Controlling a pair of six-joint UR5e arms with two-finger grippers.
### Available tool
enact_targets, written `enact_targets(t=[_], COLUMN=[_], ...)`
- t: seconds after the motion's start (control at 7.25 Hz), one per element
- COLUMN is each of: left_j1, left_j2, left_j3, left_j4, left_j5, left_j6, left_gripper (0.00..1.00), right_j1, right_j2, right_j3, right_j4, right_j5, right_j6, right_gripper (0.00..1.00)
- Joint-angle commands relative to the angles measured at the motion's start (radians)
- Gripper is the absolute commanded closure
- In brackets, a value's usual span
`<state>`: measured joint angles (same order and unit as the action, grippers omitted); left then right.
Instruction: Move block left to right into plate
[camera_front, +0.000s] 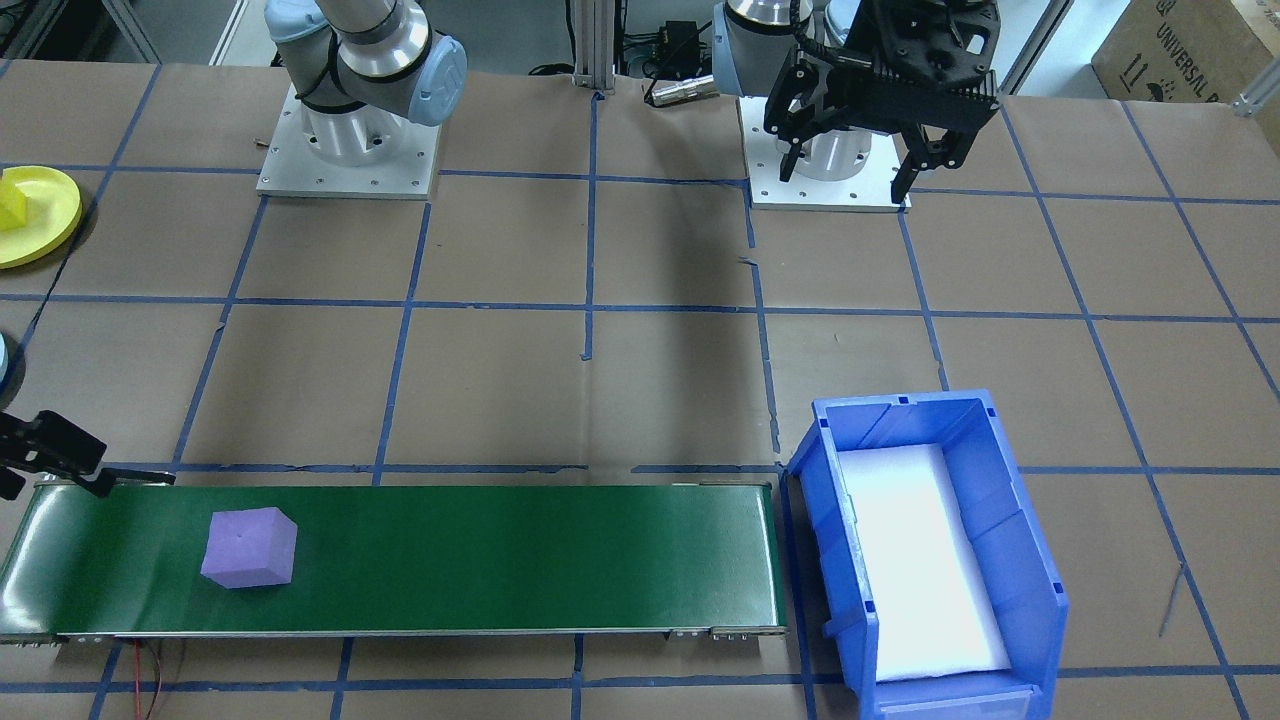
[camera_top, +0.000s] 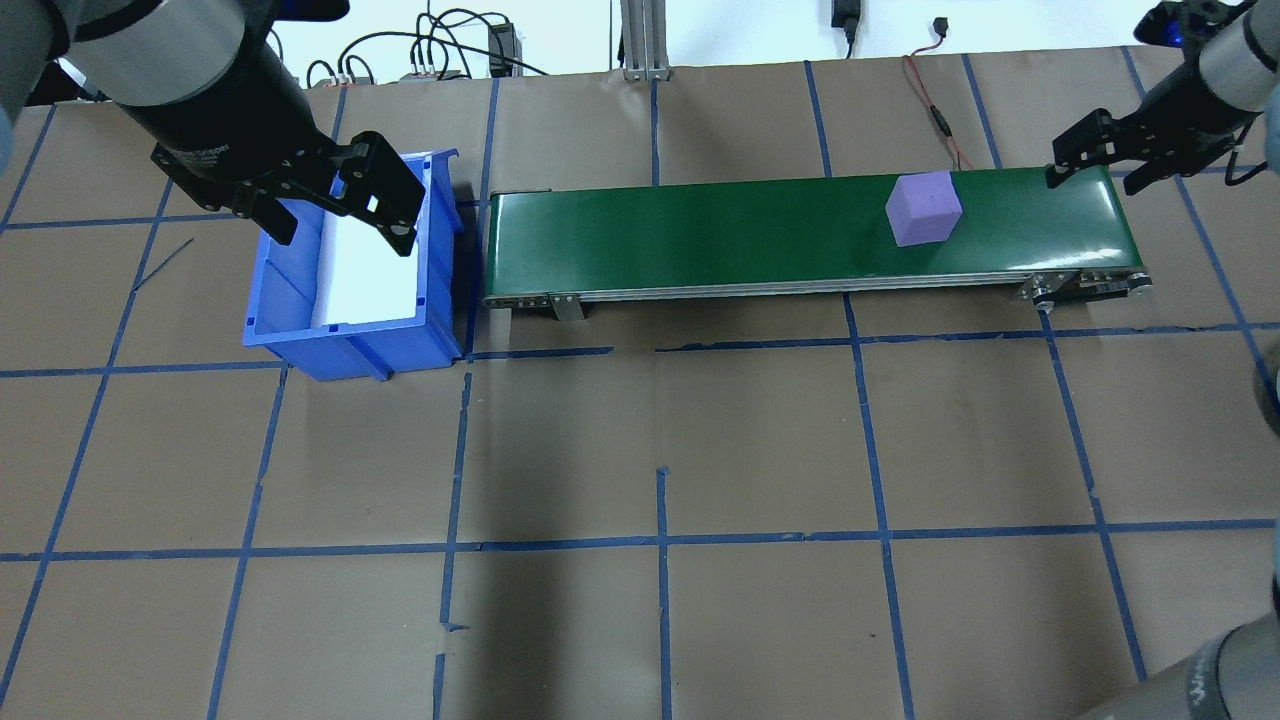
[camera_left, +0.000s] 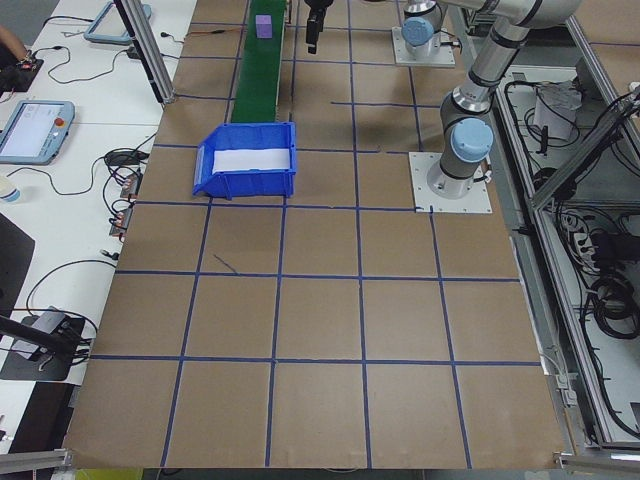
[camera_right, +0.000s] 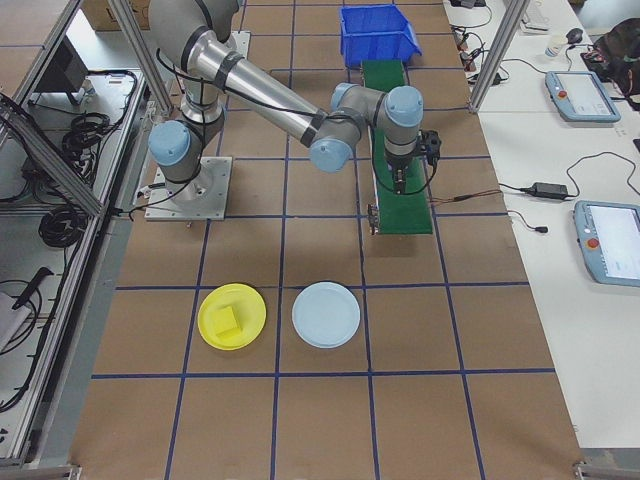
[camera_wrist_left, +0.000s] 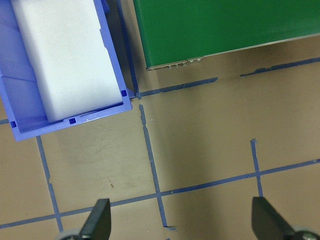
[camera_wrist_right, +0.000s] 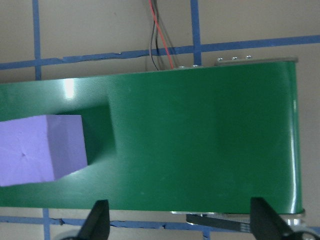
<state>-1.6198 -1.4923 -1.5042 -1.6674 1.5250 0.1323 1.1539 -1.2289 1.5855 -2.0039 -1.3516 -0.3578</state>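
Observation:
A purple block (camera_front: 248, 547) (camera_top: 923, 208) (camera_wrist_right: 40, 150) sits on the green conveyor belt (camera_top: 720, 235) (camera_front: 500, 555), towards the belt's end on the robot's right. My right gripper (camera_top: 1093, 180) (camera_wrist_right: 180, 225) hovers open over that end, beside the block and holding nothing. My left gripper (camera_top: 340, 225) (camera_front: 848, 175) (camera_wrist_left: 180, 225) hangs open and empty near the blue bin. A yellow plate (camera_right: 250, 325) (camera_front: 45, 225) carries a yellow block (camera_right: 228, 320). A pale blue plate (camera_right: 326, 314) lies next to it, bare.
A blue bin (camera_top: 340, 345) (camera_front: 1010, 530) lined with white foam stands at the belt's other end. Red and black wires (camera_top: 935, 110) run from behind the belt. Both arm bases (camera_front: 345, 150) stand on the brown table marked with blue tape.

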Motion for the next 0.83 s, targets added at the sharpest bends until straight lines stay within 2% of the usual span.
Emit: enact_targets(t=[0.0,0.28,0.41,0.69], left_j1=[0.000,0.000,0.000,0.000], left_j2=[0.003,0.006,0.006,0.004], left_j3=[-0.001,-0.001,-0.001,-0.001], left_j4=[-0.005,-0.009,-0.009,-0.011], left_j5=[0.001,0.001,0.001,0.003], left_j6=[0.003,0.003,0.003,0.004], left_gripper=[0.00,0.00,0.00,0.00], right_j1=[0.053,0.073,0.079,0.079], right_j2=[0.026,0.040,0.063,0.092], right_j3=[-0.015,-0.009,-0.009,-0.007], right_j4=[-0.048,-0.055,-0.093,-0.113], right_j5=[0.047,0.052,0.055,0.051], right_j6=[0.068,0.054,0.036,-0.032], right_gripper=[0.00,0.00,0.00,0.00])
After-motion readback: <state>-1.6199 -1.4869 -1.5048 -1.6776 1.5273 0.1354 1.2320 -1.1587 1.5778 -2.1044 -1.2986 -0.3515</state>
